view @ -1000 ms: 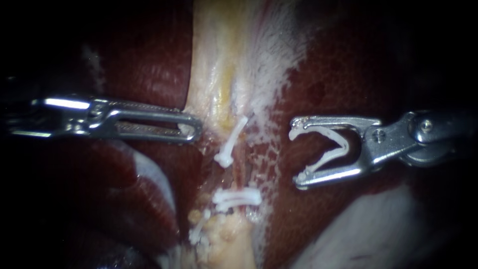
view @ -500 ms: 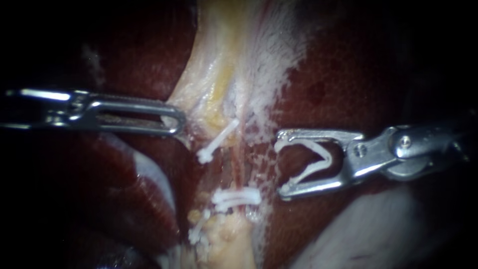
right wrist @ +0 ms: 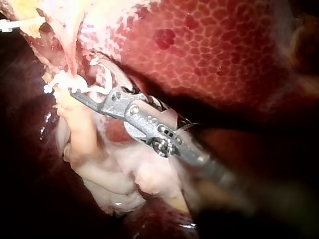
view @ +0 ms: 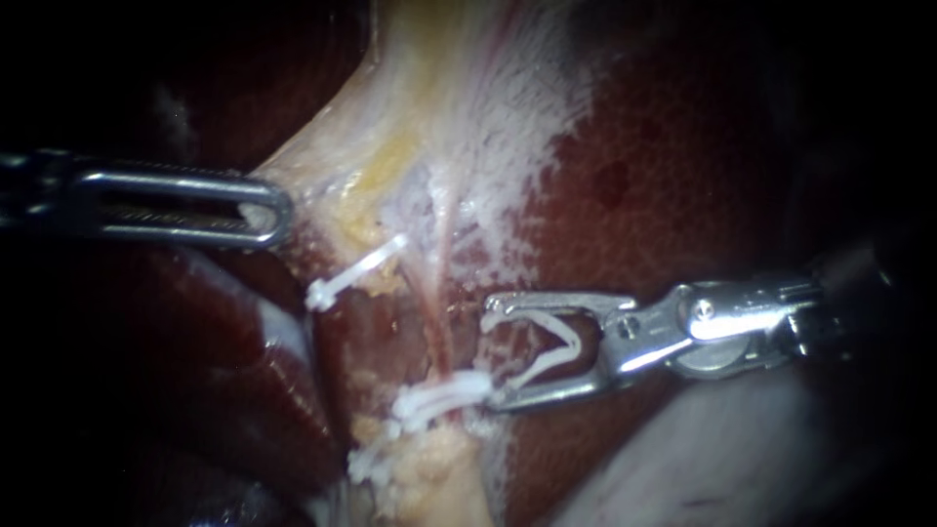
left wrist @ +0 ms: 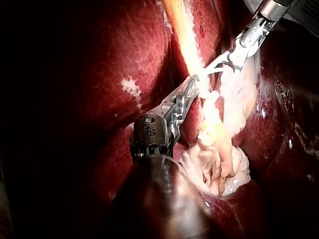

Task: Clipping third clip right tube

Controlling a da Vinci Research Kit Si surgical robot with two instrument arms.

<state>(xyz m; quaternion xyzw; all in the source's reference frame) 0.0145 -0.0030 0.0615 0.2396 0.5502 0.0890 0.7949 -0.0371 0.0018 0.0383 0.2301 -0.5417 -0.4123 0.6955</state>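
left instrument (view: 276,207) — silver, slotted, dark shaft | right instrument (view: 491,353) — silver, screw at hinge

Mottled dark red liver (view: 683,176), whitish film (view: 532,146) across its surface

Dark red liver (view: 664,176) backdrop, bright centre, black edges
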